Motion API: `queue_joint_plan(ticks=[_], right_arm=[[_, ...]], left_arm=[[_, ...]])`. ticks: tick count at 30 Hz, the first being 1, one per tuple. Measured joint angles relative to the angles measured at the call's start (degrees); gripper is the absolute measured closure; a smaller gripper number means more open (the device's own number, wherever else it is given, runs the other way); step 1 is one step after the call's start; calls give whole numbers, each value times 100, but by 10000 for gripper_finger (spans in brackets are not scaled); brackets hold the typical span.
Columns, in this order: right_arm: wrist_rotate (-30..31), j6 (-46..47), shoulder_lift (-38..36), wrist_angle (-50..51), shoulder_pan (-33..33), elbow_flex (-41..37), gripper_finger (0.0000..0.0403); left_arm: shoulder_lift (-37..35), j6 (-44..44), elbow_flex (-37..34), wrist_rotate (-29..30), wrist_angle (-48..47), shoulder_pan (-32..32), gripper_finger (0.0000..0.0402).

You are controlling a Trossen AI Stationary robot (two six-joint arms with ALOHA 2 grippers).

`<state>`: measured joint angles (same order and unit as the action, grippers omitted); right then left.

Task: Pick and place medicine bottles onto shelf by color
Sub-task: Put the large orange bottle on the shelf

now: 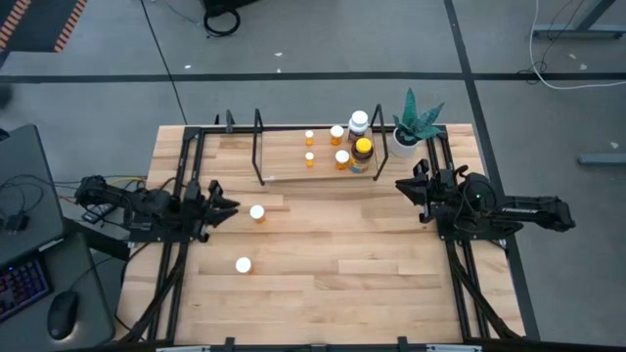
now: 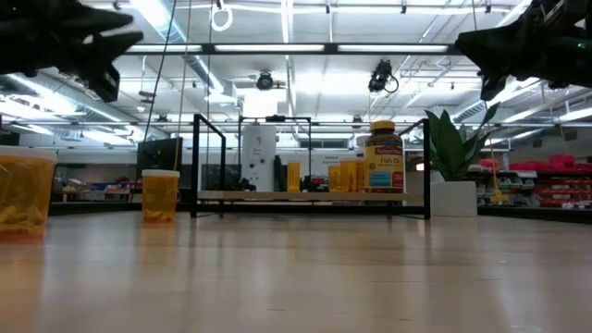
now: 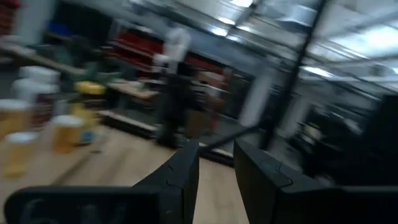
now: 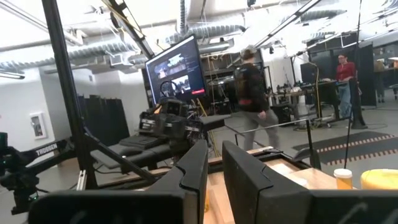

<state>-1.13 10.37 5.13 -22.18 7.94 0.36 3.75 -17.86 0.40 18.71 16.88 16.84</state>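
Both grippers, left (image 1: 227, 205) and right (image 1: 403, 185), hover, the left partly open, the right clenched, both seemingly empty; two orange bottles (image 1: 257, 212) stand near the bench's left edge.

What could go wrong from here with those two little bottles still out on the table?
The two orange bottles off the shelf are tiny, so a slightly off grasp by the left tool could tip or roll them. The shelf's right end is crowded: the amber bottle, white bottle and small orange ones stand close together, so placing another there might knock one over. The wire end loop could also snag an arm coming in low.
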Motion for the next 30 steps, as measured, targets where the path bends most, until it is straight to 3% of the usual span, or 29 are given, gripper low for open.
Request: queue_joint_plan(ticks=[4,8,12,22,25,30], right_arm=[[0,0,0,1,1,0,346],[0,0,0,1,1,0,346],[0,0,0,1,-1,0,346],[0,0,0,1,1,0,346],[0,0,0,1,1,0,346],[0,0,0,1,-1,0,346]], left_arm=[[176,-409,103,723,-345,-150,300],[715,-1241,608,734,-1364,-338,309],[1562,-1494,1269,660,-2410,-420,301],[3618,-2051,2863,135,-4830,-420,169],[3999,-1864,3001,38,-5057,-517,132],[4524,-1440,3010,-668,-5078,-1055,103]])
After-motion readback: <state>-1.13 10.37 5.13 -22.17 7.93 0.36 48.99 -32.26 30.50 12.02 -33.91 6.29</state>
